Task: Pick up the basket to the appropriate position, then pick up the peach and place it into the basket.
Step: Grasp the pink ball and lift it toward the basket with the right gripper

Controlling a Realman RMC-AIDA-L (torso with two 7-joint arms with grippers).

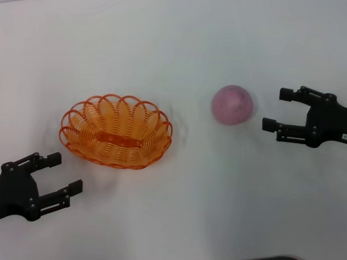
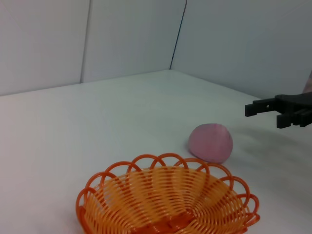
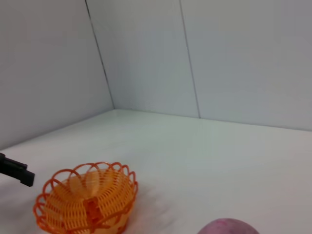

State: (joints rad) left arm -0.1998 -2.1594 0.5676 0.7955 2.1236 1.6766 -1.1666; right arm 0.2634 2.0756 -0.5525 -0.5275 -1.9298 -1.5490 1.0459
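Just beyond the left gripper [image 1: 62,175], held wide open, the basket [image 1: 116,131] is seen, long axis across the table. Right gripper [image 1: 272,110], also wide, sits beside the peach [image 1: 232,104]; probably not touching.

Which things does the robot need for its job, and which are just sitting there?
Needed for the job:
- the basket, empty, on the table
- the peach, to the basket's right
- the left gripper, open near the basket
- the right gripper, open beside the peach

Just there:
- only the white table
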